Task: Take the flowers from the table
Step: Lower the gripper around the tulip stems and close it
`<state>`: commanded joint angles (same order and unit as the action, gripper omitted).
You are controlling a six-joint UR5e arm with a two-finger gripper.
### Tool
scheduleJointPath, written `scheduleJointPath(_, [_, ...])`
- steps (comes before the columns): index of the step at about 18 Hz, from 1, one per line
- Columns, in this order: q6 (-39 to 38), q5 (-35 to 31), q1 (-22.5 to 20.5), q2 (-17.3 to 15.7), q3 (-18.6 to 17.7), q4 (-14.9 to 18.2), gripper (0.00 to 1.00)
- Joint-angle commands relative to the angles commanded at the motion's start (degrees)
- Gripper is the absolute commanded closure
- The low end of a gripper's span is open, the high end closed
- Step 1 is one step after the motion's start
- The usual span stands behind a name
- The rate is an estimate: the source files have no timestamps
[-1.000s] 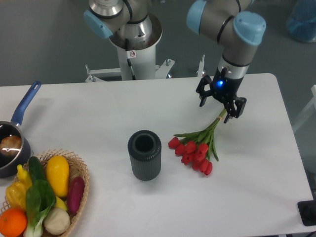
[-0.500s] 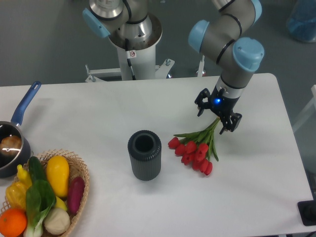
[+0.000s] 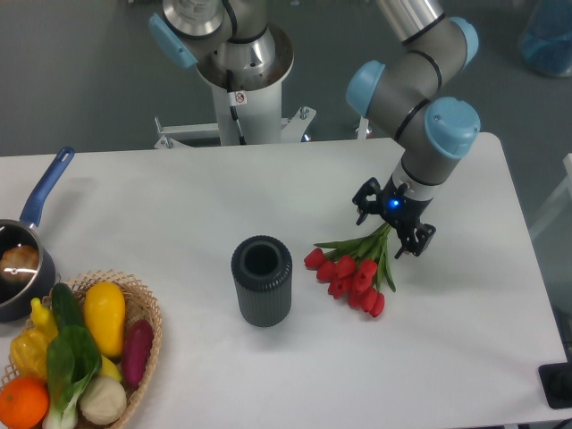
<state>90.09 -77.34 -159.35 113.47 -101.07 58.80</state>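
A dark ribbed cylinder (image 3: 262,281) is being carried upright by the white bench (image 3: 179,206). Right of it, the flowers (image 3: 353,268) are lying flat on the bench, their stems being straddled by the hand (image 3: 392,226), its fingers spread apart.

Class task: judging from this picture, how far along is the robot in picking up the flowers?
Done: the gripper is low over the stem end of the flowers, fingers open on either side of the stems. In hand: nothing yet; the flowers lie flat on the table. Left: closing on the stems and lifting.
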Motion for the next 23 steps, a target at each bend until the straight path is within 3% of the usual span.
scheduleJointPath(5, [-0.18, -3.86, 0.09, 0.79, -0.26, -0.79, 0.00])
scheduleJointPath(21, [-4.39, -3.43, 1.76, 1.76, -0.44, -1.05, 0.00])
scheduleJointPath(23, [-4.39, -3.34, 1.76, 1.76, -0.35, -1.05, 0.07])
